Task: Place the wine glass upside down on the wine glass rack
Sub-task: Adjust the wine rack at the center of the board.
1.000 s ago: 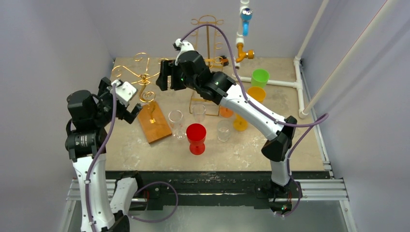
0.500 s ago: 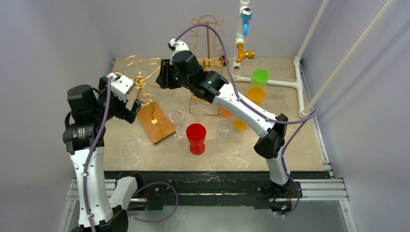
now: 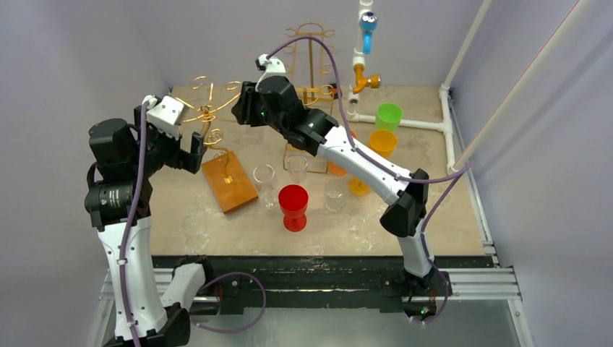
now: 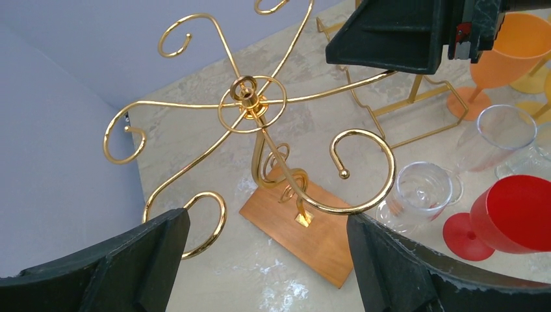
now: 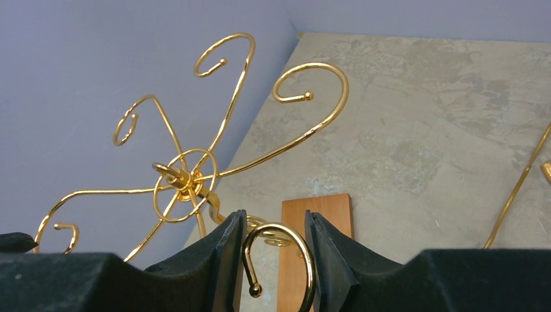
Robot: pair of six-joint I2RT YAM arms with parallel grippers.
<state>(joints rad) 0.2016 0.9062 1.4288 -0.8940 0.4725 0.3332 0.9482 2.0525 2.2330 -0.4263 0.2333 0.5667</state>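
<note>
From above, the right gripper [image 3: 244, 110] reaches to the far left of the table and meets a gold arm of the wine glass rack [image 3: 209, 116]. The left gripper [image 3: 184, 153] hangs just left of the rack's wooden base [image 3: 230, 186]. The clear wine glass [image 3: 264, 179] stands upright on the table just right of that base, with nothing holding it.

The left wrist view shows its jaws spread wide and empty above the rack.

In the right wrist view, the jaws are narrowed around one curled hook and appear to pinch it.

The step in hand looks like positioning the rack. The next move calls for releasing the hook and fetching the glass.
</note>
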